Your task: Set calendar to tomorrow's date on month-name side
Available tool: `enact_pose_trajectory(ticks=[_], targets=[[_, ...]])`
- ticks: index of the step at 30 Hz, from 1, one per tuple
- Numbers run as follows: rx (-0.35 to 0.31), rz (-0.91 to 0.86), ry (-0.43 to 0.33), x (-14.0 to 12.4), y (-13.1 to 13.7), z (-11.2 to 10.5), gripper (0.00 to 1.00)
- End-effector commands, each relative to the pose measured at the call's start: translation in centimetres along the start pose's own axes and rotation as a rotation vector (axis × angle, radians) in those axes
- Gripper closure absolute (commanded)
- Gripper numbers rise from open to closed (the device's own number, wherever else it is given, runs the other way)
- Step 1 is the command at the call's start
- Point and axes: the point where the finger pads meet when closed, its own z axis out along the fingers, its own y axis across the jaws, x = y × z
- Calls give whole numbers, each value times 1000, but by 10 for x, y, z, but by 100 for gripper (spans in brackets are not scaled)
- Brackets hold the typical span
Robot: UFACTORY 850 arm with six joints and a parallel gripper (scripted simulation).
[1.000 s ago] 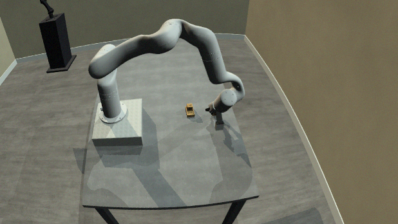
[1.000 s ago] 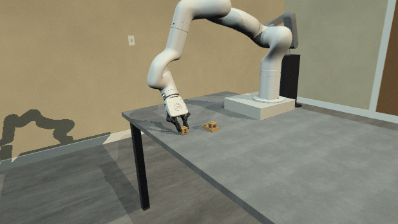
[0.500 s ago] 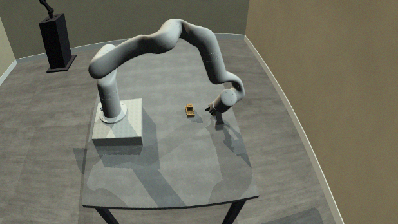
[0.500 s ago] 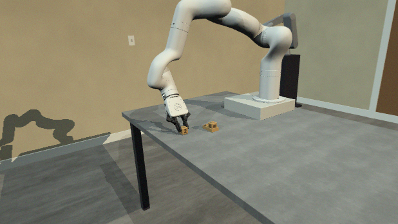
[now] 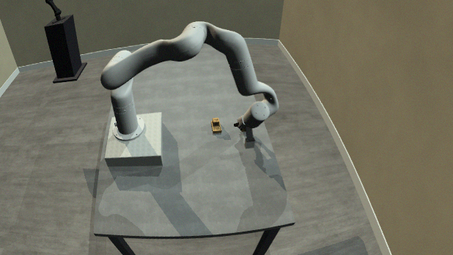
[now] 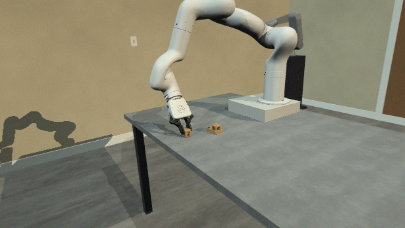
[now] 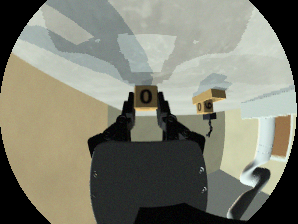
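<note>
My gripper (image 6: 184, 131) is shut on a small wooden digit cube (image 6: 187, 132) at the table top, near the table's edge by the wall. In the wrist view the cube (image 7: 147, 95) sits between my fingertips and shows a 0 on the face toward the camera. In the exterior view its visible side shows a digit that looks like a 2. The wooden calendar tray (image 6: 213, 131) lies flat on the table a short way off, with one cube standing in it. It also shows in the top view (image 5: 216, 125) and in the wrist view (image 7: 209, 99). In the top view my wrist hides the held cube.
The arm's base stands on a white plinth (image 5: 134, 139) at the far side of the table. The table edge (image 6: 154, 141) runs close to my gripper. A dark pedestal (image 5: 64, 47) stands on the floor away from the table.
</note>
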Motion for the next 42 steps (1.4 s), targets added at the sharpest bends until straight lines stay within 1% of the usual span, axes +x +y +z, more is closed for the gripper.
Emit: enact_pose_trajectory(ticks=[1,42], targets=[[2,-1,0,0,-1,-1,71],[2,-1,0,2,-1,3,71]])
